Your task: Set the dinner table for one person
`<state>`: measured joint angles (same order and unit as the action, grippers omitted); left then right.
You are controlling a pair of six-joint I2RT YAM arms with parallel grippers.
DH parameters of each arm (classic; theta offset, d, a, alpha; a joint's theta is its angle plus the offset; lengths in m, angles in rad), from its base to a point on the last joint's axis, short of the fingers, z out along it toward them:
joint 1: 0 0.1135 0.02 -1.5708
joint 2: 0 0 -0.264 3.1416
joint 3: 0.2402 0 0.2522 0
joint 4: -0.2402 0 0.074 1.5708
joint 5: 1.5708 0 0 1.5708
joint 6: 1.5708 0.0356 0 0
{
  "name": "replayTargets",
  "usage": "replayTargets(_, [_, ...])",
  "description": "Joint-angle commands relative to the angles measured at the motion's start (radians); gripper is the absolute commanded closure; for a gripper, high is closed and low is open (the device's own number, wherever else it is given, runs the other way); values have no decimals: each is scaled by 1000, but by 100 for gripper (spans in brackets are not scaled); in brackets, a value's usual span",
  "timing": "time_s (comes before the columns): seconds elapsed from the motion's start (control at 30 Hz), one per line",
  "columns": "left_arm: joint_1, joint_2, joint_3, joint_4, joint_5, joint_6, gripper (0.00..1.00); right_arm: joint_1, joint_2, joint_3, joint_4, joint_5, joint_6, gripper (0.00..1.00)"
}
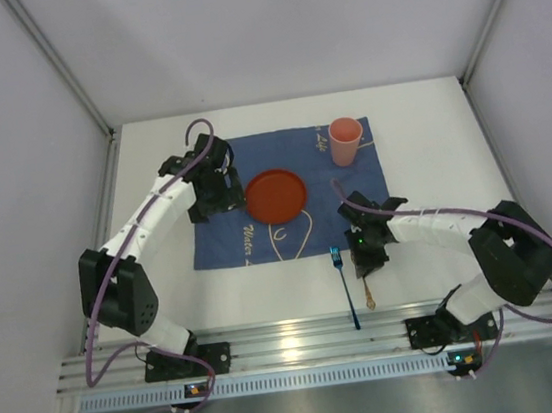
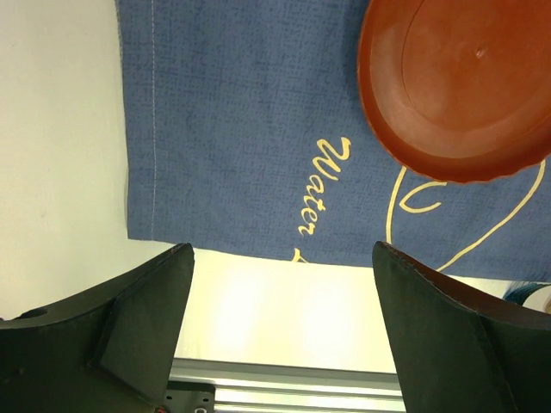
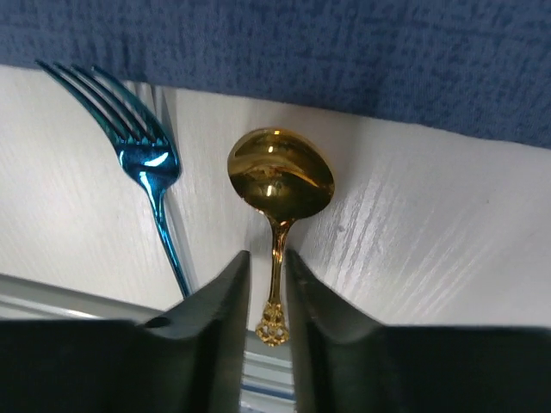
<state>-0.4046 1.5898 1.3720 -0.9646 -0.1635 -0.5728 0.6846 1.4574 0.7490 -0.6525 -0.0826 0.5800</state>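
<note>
Gold spoon (image 3: pixel 280 181) at the white bench's (image 1: pixel 430 147) six o'clock edge, five o'clock from the red plate (image 1: pixel 276 195), has its handle between the right gripper's closing fingers. The left gripper (image 2: pixel 282 249) gapes empty at the plate's nine o'clock.

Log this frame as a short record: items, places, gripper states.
dinner table: white, bears a blue cloth
plate: red, mid-cloth
cup: pink, upright, cloth's far right corner
fork: blue, on bare table by the cloth's near edge
spoon: gold, right of fork, on bare table
left gripper: open, over cloth left of plate
right gripper: fingers astride spoon handle; grip unclear
</note>
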Motion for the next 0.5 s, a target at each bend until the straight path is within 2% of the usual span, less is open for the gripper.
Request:
replayTargets(0.0, [-2,-51,-10,-40,-19,5,10,43,81,-11,74,121,37,81])
replayTargets(0.13, [-2,-62,-11,-43,-19,7,11,67,155,1,56,213,41,100])
replayTargets(0.3, [-2,-73,-2,-52,-13,11,11,79,189,19,47,210,26,100])
replayTargets(0.47, [-46,-100,22,-48,-25,17,12,73,19,177,-149,305,-5,100])
